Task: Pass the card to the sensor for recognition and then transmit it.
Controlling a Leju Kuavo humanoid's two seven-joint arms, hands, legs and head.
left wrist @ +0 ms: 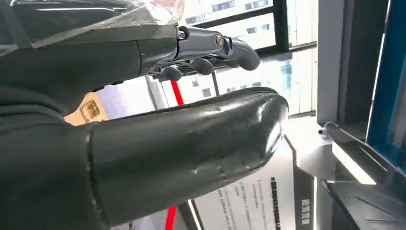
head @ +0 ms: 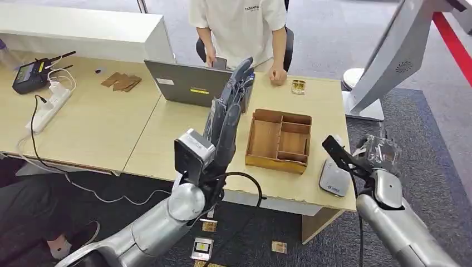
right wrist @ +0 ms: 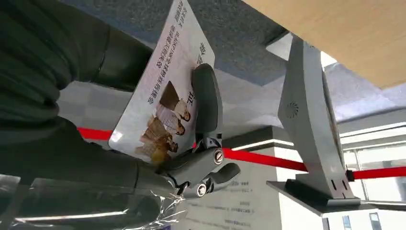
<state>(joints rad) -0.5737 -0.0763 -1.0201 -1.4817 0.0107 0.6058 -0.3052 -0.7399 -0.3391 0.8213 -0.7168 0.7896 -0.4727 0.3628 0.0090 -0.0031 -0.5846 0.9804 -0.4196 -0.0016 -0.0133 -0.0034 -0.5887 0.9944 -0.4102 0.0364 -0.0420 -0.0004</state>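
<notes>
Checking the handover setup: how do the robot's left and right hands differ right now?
The left hand is raised over the table with fingers extended, holding nothing; the right hand sits lower, beside the table's end, and grips the card. Both are dark-fingered hands on silver arms.

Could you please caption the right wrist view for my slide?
Right hand holding a printed card, grey stand behind.

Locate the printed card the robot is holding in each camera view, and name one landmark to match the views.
Head view: white printed card barely visible in the right robot hand, beside the table's right end.
Left wrist view: not in it.
Right wrist view: centre-left, pinned by a dark finger.
Shared landmark: grey slanted kiosk stand.
</notes>
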